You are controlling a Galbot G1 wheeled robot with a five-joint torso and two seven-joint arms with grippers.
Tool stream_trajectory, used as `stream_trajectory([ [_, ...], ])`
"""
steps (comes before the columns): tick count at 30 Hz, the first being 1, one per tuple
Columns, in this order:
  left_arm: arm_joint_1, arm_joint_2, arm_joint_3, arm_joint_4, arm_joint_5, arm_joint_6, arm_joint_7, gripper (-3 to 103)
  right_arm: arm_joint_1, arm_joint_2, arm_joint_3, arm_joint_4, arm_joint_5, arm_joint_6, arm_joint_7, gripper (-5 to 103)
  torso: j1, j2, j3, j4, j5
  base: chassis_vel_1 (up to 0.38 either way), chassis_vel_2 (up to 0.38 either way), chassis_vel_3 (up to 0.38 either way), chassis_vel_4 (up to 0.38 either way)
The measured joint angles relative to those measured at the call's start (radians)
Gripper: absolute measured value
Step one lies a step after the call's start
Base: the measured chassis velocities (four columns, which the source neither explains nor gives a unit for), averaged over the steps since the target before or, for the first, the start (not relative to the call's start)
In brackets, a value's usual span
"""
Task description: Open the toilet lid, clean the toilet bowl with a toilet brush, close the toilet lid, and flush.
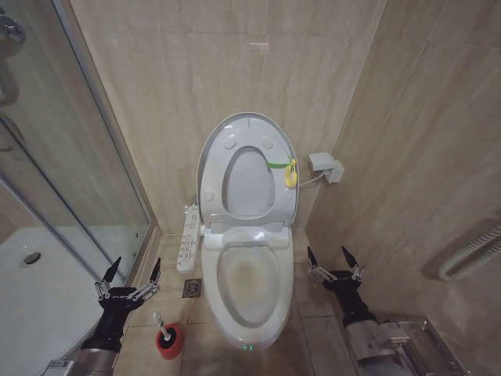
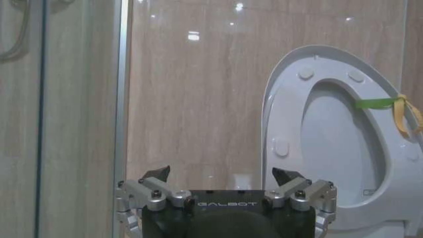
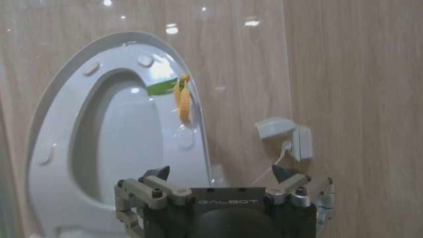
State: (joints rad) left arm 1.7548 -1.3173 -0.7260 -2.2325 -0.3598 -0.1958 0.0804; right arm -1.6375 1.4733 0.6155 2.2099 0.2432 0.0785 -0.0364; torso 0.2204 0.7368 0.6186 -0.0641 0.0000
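Observation:
The toilet lid [image 1: 247, 184] stands raised against the back wall together with the seat ring, a yellow-green tag [image 1: 288, 170] at its edge. Below it the toilet bowl [image 1: 249, 283] lies exposed, with a brownish stain inside. The toilet brush [image 1: 159, 322] stands in its red holder [image 1: 170, 343] on the floor left of the bowl. My left gripper [image 1: 127, 274] hovers open just above and left of the brush, holding nothing. On the other side of the bowl my right gripper [image 1: 334, 261] is open and empty too. The wrist views show the left gripper [image 2: 225, 173] and right gripper [image 3: 221, 172] facing the raised lid [image 2: 337, 148] [image 3: 126, 134].
A glass shower enclosure [image 1: 70, 157] and its white tray [image 1: 31, 290] close off the left side. A control panel [image 1: 189, 239] sticks out beside the bowl, above a floor drain [image 1: 192, 288]. A white wall box [image 1: 325, 166] and a ribbed hose [image 1: 470, 254] are on the right wall.

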Motion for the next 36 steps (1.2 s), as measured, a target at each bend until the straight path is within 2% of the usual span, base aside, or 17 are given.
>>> stream_trajectory([
  [5, 0.000, 0.000, 0.000, 0.000, 0.000, 0.000, 0.000, 100, 0.045, -0.011, 0.012, -0.025, -0.001, 0.009, 0.023, 100, 0.001, 0.000, 0.000, 0.0001, 0.0000, -0.074, 0.074, 0.072, -0.089],
  [12, 0.000, 0.000, 0.000, 0.000, 0.000, 0.000, 0.000, 100, 0.159, -0.030, 0.005, -0.078, 0.001, -0.025, 0.081, 100, 0.000, 0.000, 0.000, 0.0001, 0.0000, -0.008, 0.003, 0.003, -0.006],
  [17, 0.000, 0.000, 0.000, 0.000, 0.000, 0.000, 0.000, 100, 0.223, -0.048, -0.005, -0.137, 0.003, -0.021, 0.105, 100, 0.000, 0.000, 0.000, 0.0002, 0.0001, 0.000, 0.000, 0.000, 0.000],
  [26, 0.000, 0.000, 0.000, 0.000, 0.000, 0.000, 0.000, 100, 0.441, -0.102, -0.026, -0.298, 0.041, -0.023, 0.157, 100, 0.000, 0.000, 0.000, 0.0003, 0.0001, 0.000, 0.000, 0.000, 0.000],
  [30, 0.000, 0.000, 0.000, 0.000, 0.000, 0.000, 0.000, 100, 0.600, -0.142, -0.043, -0.433, 0.064, -0.030, 0.184, 100, 0.000, 0.000, 0.000, 0.0002, 0.0001, 0.000, 0.000, 0.000, 0.000],
  [36, 0.000, 0.000, 0.000, 0.000, 0.000, 0.000, 0.000, 100, 0.731, -0.168, -0.060, -0.564, 0.068, -0.015, 0.189, 100, 0.000, 0.000, 0.000, 0.0002, 0.0001, 0.000, 0.000, 0.000, 0.000],
])
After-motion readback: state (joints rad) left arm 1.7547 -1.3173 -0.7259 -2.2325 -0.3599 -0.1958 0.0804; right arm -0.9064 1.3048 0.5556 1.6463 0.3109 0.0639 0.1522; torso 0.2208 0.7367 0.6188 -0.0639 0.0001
